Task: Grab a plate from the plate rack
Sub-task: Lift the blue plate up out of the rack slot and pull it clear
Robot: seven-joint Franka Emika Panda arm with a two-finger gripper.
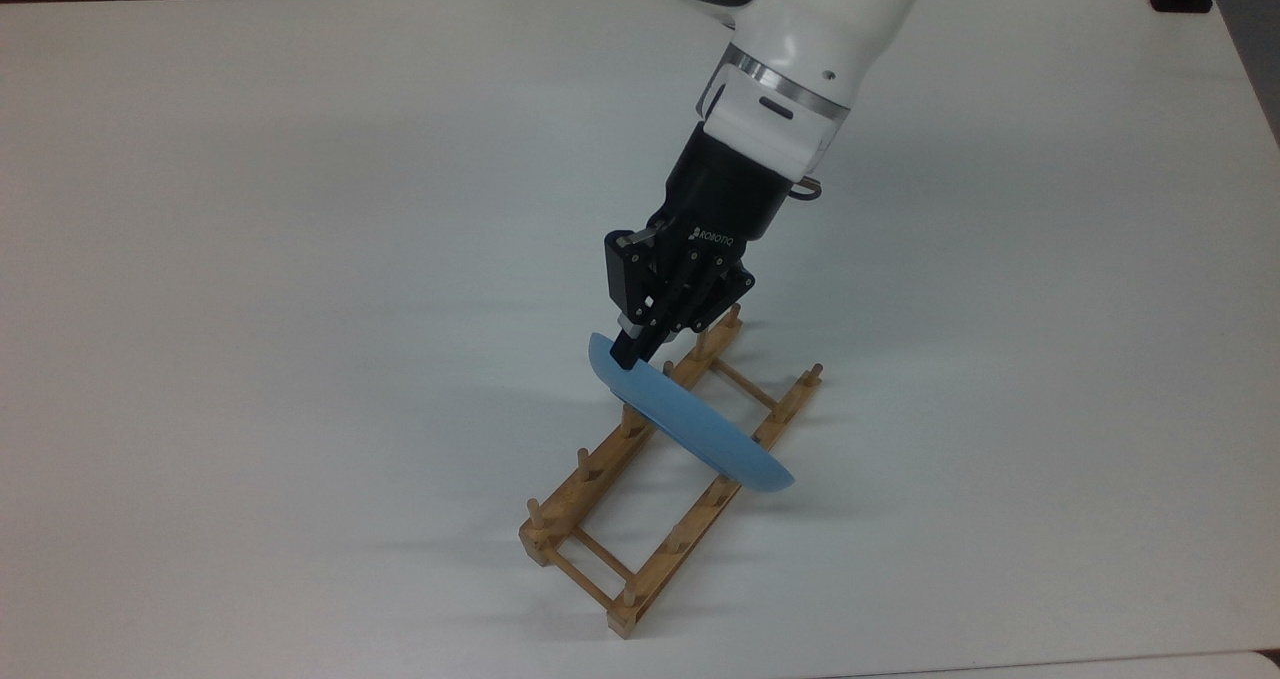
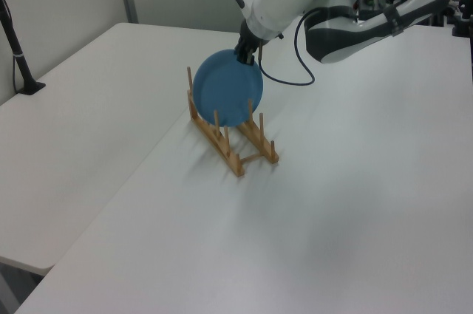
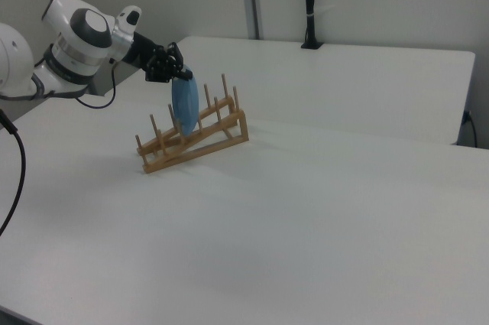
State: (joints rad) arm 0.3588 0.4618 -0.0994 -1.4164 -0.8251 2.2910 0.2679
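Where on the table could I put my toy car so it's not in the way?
The table is bare in the top view's left third and right of the plate rack. It's crowded where the gripper holds the plate.

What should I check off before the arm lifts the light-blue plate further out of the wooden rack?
1. Grip: the black two-finger tool is shut on the top rim of the round light-blue plastic plate: ok.
2. Plate pose: it stands on edge across the light-brown wooden ladder-shaped plate rack, between the pegs: ok.
3. Plate free of the rack: in the left view its lower edge sits behind the pegs; contact with the rails: cannot tell.
4. Rack flat on the white table: ok.
5. Path above the plate: nothing over it but the arm: ok.
6. Grip firmness against slipping: cannot tell.
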